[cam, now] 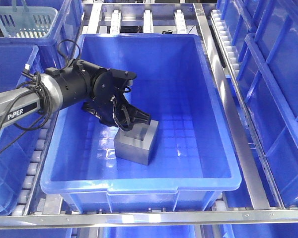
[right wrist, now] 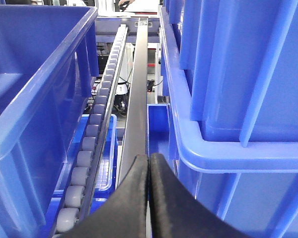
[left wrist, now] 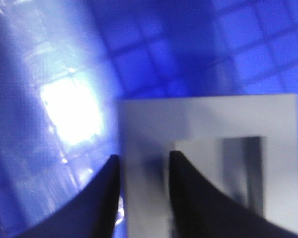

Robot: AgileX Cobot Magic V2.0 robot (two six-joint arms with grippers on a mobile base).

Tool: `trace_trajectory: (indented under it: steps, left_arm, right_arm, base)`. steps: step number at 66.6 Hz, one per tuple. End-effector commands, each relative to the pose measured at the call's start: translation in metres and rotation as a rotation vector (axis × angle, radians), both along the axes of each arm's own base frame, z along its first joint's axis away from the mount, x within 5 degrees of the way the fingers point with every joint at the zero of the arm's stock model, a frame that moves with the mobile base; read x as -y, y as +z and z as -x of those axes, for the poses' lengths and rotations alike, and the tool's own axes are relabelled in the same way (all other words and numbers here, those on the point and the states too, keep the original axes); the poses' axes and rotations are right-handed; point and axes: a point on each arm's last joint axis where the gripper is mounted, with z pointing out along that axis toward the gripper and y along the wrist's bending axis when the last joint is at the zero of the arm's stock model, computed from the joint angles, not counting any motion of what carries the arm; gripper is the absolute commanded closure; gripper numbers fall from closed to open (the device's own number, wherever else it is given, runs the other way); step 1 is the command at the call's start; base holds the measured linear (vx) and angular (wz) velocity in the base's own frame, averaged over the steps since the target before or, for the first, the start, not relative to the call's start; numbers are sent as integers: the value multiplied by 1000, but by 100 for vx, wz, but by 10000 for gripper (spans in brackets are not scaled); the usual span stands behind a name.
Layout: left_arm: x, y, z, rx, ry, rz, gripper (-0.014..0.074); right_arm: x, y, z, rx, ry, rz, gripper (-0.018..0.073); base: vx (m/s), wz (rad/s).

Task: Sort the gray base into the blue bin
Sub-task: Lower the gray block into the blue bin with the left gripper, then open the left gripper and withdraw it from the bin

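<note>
The gray base (cam: 137, 147) rests on the grid floor of the blue bin (cam: 214, 148), left of the middle. My left gripper (cam: 134, 124) reaches down into the bin from the left and sits on the block's upper back edge. In the left wrist view the left gripper (left wrist: 142, 156) has one finger outside the left side of the gray base (left wrist: 213, 119) and the other over its face, partly open around that wall, with the dark square recess to the right. My right gripper (right wrist: 149, 157) is shut on nothing and does not show in the front view.
Other blue crates (cam: 278, 99) flank the bin on both sides, and a pale lattice basket (cam: 27, 20) stands at the back left. Roller rails (cam: 228, 54) and metal bars run between the crates. The right gripper hovers over a rail (right wrist: 136, 99) between two crates.
</note>
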Motion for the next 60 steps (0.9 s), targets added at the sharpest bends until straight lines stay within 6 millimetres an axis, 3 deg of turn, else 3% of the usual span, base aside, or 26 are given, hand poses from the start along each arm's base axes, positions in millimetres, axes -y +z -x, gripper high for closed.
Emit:
trace_trajectory:
  steps: [1,10,31,47,60]
  left_arm:
    - [0,44,-2,137,3,72,242]
    - [-1,61,-1,159,1,84,204]
    - [-15,102,24,176,-74,36,205]
    - [-31,109,54,201,-71,60,205]
    - [-54,113,96,306,-71,114,205]
  right_arm:
    - [-1,1,-2,52,7,13,568]
    - [-1,1,-2,52,7,13,568]
    - [-1,1,-2,52,7,13,568]
    - [-1,1,-2,52,7,13,568]
    - [-1,1,-2,52,7,13,568]
  base:
    - [0,0]
    - [0,0]
    - [0,0]
    - [0,0]
    - [0,0]
